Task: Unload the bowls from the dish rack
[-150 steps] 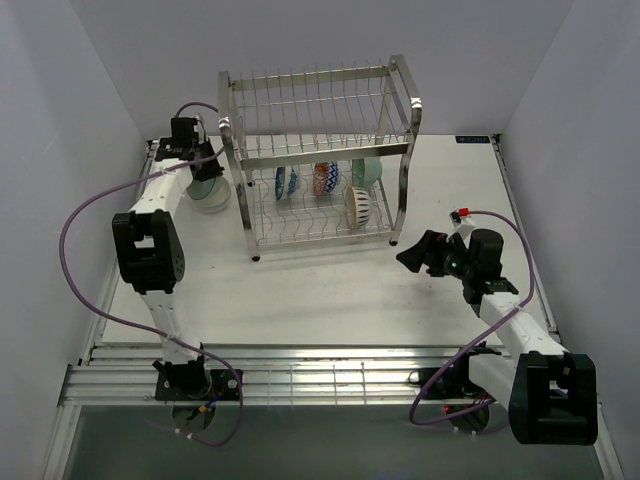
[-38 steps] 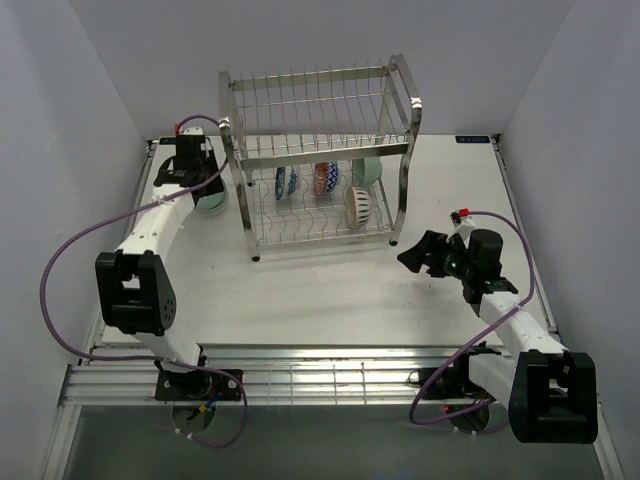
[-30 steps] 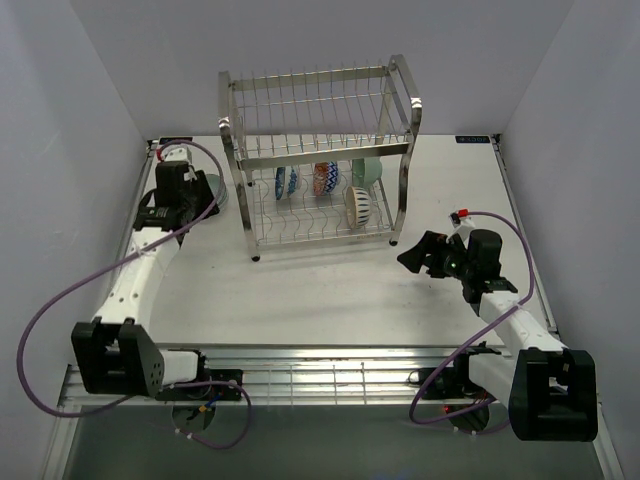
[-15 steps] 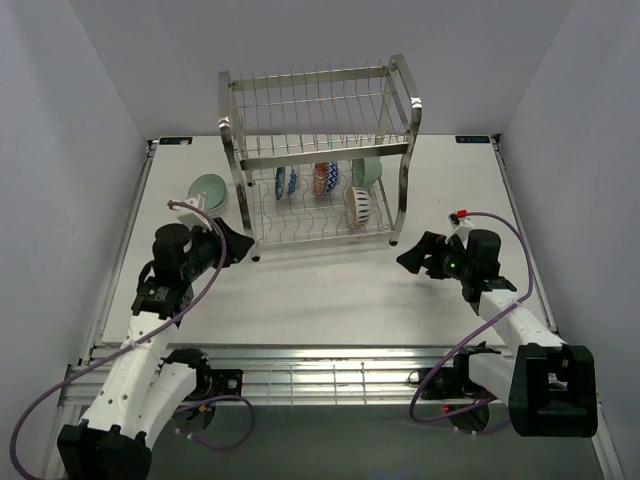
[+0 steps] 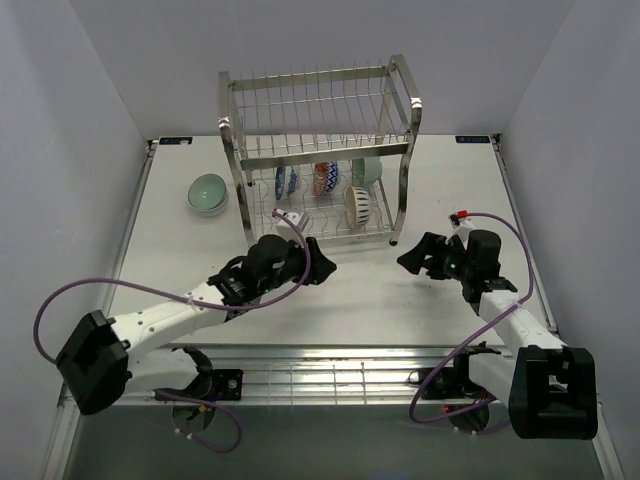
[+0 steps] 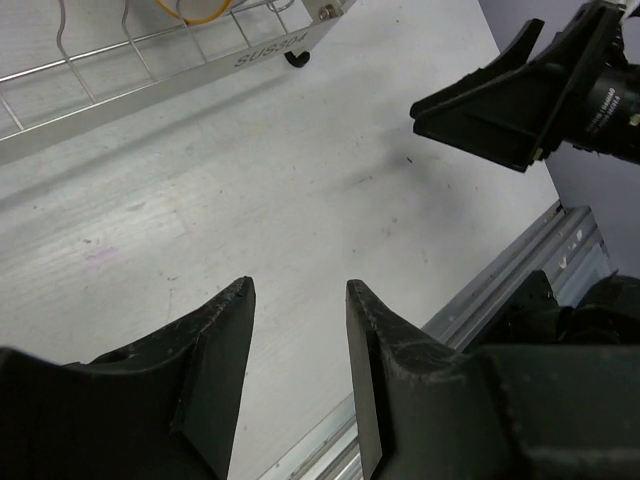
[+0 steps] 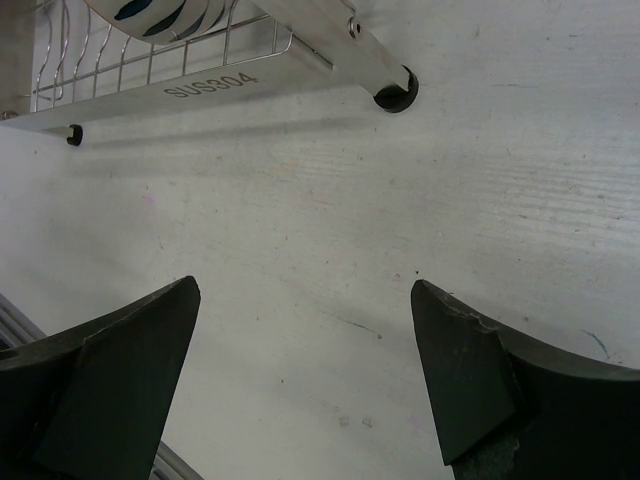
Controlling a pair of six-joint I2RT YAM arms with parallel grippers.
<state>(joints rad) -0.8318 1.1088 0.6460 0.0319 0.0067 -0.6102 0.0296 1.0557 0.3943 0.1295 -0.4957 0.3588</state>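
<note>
Tall two-tier steel wire dish rack with both arms low in front of it.
Its lower tier holds a blue-and-white patterned bowl, a red-blue patterned bowl, a pale mint green bowl and a dark-blue-striped bowl; another mint green bowl rests on the white surface left of the rack. Left gripper, before the rack: jaws partly apart, empty. Right gripper, off its front right corner: jaws spread wide, empty.
</note>
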